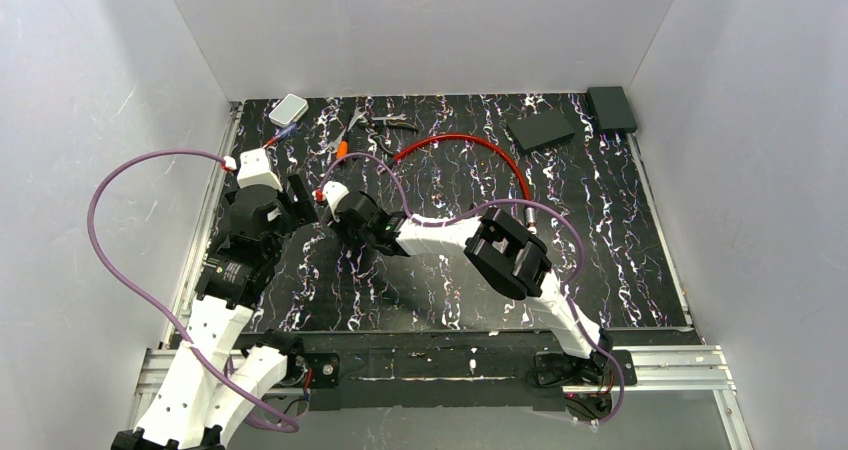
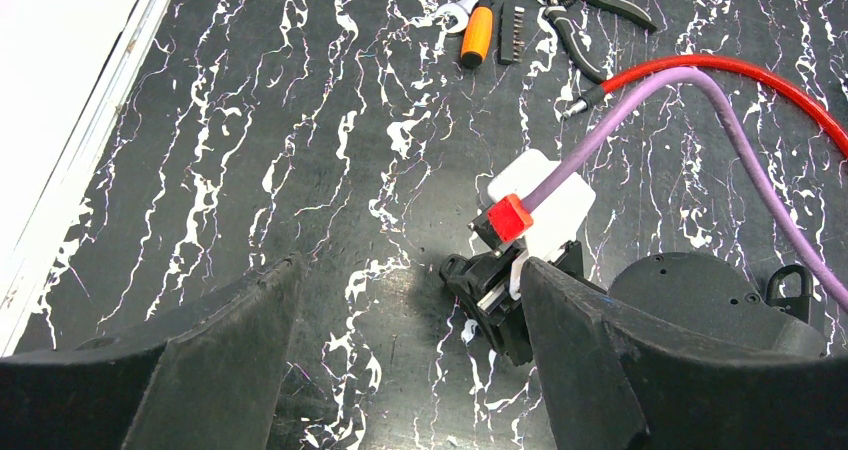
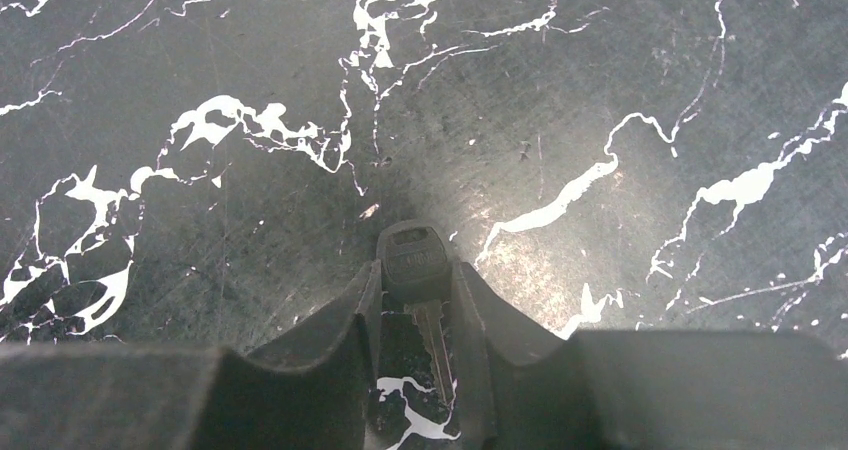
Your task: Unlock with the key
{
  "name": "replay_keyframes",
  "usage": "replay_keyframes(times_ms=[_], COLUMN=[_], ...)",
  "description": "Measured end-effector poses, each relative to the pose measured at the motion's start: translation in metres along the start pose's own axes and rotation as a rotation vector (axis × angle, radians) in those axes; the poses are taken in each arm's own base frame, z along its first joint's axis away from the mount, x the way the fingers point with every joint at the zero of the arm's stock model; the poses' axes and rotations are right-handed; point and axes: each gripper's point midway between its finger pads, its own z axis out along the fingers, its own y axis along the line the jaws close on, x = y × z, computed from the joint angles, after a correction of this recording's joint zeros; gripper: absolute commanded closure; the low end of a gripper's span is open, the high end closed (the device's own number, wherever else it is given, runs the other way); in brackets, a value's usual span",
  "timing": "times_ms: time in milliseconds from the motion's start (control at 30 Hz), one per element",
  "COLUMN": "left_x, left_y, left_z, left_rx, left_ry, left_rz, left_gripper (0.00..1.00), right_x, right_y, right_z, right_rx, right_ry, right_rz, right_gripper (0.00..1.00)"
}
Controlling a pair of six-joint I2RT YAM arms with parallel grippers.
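The light, stiff key (image 3: 412,255) lay flat on the arms' side of the red cable (image 1: 470,142), its head pinched narrowly by the right gripper (image 3: 415,272), probably the best hold, because the thin blade could slip.

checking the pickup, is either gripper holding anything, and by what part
The right gripper pinches the key by its dark head, one finger on each side, the key lying on the table. The left gripper is open and holds nothing.
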Motion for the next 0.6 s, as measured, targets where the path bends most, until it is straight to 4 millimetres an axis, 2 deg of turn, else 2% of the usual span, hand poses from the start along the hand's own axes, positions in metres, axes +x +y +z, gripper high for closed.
replay_keyframes(times_ms=[167,433,600], left_x=[0.000,0.001,0.010], left_y=[0.000,-0.001,-0.007], left_z=[0.000,0.001,0.009], left_rx=[-0.001,0.005,0.017], left_ry=[0.000,0.005,0.051], left_rz=[0.000,0.002,0.018], left_gripper=[0.22,0.21,0.21], right_x=[0.000,0.001,0.014], right_y=[0.000,-0.001,-0.004], right_z=[0.000,-0.004,-0.022], right_rx=[-0.001,-0.001,0.004], right_ry=[-0.001,-0.009,0.016], right_rz=[-0.003,-0.003,-0.004], right_gripper=[0.83,0.84,0.85])
